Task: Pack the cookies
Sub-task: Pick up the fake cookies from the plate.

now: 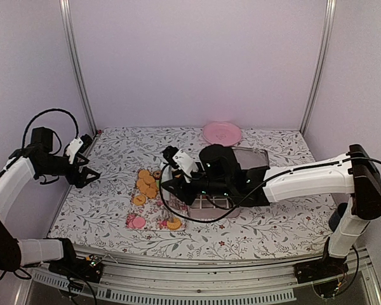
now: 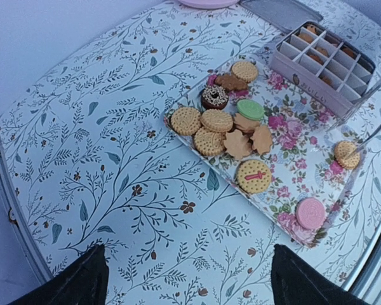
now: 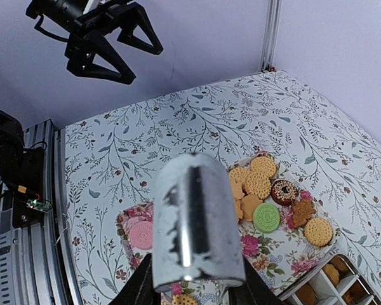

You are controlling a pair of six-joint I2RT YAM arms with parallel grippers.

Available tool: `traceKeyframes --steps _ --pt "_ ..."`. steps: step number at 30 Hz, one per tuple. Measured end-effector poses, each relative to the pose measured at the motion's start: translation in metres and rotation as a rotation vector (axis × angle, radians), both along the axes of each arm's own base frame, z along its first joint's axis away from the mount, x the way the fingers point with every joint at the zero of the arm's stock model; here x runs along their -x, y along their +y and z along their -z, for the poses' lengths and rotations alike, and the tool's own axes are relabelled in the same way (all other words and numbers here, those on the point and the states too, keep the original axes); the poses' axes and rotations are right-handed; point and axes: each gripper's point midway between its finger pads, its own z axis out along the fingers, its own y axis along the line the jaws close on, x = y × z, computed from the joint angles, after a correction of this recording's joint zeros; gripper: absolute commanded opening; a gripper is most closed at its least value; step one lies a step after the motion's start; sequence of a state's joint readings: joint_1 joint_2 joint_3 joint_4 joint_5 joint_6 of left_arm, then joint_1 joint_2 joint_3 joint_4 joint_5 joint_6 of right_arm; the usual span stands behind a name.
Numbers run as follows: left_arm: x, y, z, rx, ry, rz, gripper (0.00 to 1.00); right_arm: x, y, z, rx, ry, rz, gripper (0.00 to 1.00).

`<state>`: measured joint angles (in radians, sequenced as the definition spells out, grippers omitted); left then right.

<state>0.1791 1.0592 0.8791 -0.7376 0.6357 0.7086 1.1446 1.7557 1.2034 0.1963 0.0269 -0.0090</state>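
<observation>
On the floral tray [image 2: 292, 127] lie thirteen cookies [image 2: 216, 120]: six round golden, four leaf-like, one chocolate, one green, one pink. Left claw [image 2: 187, 279] hangs spread wide, empty; right claw [image 3: 190, 289] pinches a silver tool [image 3: 193, 222].

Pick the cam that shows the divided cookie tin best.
Left wrist: the tin sits uncovered at upper right, dividers and cookies inside plain to see. Top external: the right arm covers most of it. Right wrist: only a corner shows at the bottom right edge.
</observation>
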Motion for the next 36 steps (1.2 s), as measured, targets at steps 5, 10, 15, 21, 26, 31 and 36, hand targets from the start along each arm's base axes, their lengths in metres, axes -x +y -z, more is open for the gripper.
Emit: traceKeyframes --steps 5,10,15,21,26,31,36 --pt "0.0 0.0 0.0 -0.001 0.0 0.001 0.92 -0.002 -0.002 0.002 -0.024 0.013 0.025 0.38" --pt "0.0 0.0 0.0 0.0 0.0 0.0 0.94 -0.001 -0.006 0.014 -0.019 0.038 0.037 0.39" --pt "0.0 0.0 0.0 -0.001 -0.001 0.0 0.97 -0.001 -0.008 0.017 -0.046 0.05 0.049 0.39" --pt "0.0 0.0 -0.001 -0.003 -0.007 0.0 0.97 -0.001 -0.009 0.019 -0.072 0.065 0.057 0.38" --pt "0.0 0.0 -0.004 -0.004 -0.018 0.0 0.97 0.002 -0.015 0.018 -0.091 0.084 0.064 0.38" --pt "0.0 0.0 -0.006 -0.005 -0.026 0.0 0.97 0.005 -0.022 0.02 -0.1 0.111 0.071 0.36" --pt "-0.001 0.0 -0.006 -0.006 -0.032 0.0 0.97 0.009 -0.025 0.025 -0.104 0.146 0.069 0.39"
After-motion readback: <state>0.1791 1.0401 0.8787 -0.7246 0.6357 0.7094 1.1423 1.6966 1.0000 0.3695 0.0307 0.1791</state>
